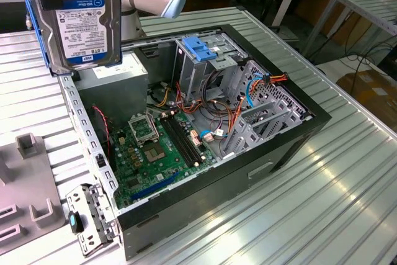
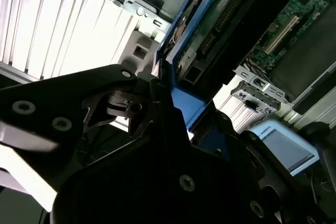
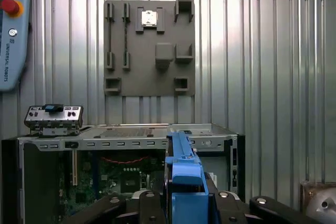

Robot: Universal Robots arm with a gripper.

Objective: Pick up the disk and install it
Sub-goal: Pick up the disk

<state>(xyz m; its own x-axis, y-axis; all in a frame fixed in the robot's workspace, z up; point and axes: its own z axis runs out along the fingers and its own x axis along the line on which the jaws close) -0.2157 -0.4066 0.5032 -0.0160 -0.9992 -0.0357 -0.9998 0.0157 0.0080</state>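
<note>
The fingers [image 2: 163,103] clamped the hard drive [image 1: 77,20] by its blue rails, upright in open air above the open computer case [image 1: 248,197], clear of its rim.

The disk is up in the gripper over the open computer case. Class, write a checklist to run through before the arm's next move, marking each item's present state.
1. Grip on the disk: ok, its blue rail sits clamped in the gripper.
2. Disk free of contact: ok, it hangs in the air above the computer case.
3. Case open: ok, motherboard exposed.
4. Empty bay in the drive cage: cannot tell.
5. Loose cables clear of the cage: not ok, they lie right beside it.
</note>
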